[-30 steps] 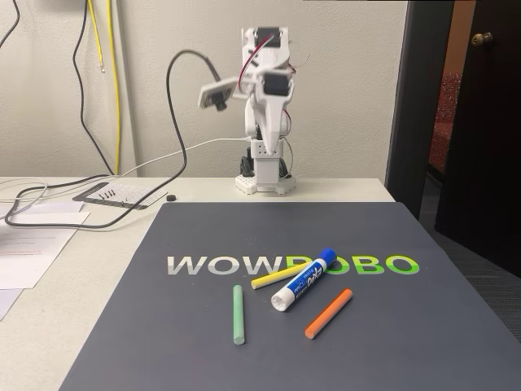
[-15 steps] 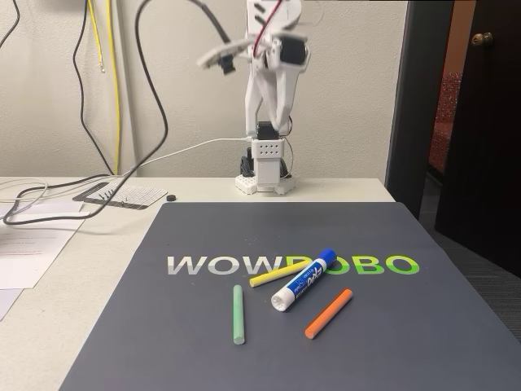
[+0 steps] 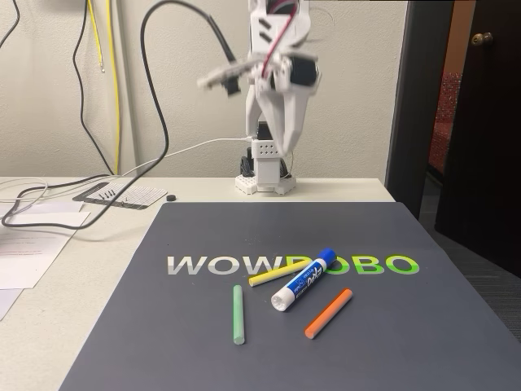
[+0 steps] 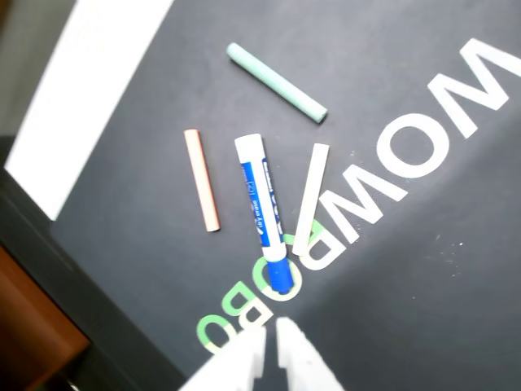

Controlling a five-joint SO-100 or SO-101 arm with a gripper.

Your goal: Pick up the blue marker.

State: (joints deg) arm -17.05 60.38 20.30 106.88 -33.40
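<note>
The blue marker [image 3: 304, 279] lies on the dark mat [image 3: 195, 350], a thick white barrel with a blue label and blue cap, the cap pointing toward the arm's base. In the wrist view the blue marker [image 4: 262, 208] sits mid-frame with its cap nearest my fingertips. My gripper [image 3: 286, 145] hangs high in front of the white base, pointing down, well behind and above the marker. From the wrist, the gripper [image 4: 271, 332] enters at the bottom edge, its fingers almost together and holding nothing.
A thin green stick [image 3: 238, 314], a yellow stick [image 3: 278, 274] touching the marker, and an orange stick [image 3: 328, 313] lie around it. Papers and cables [image 3: 49, 213] cover the table's left. A dark door [image 3: 480, 122] stands at the right.
The arm has shifted its gripper over and slightly up, turning it to point more steeply down. The marker and sticks have not moved.
</note>
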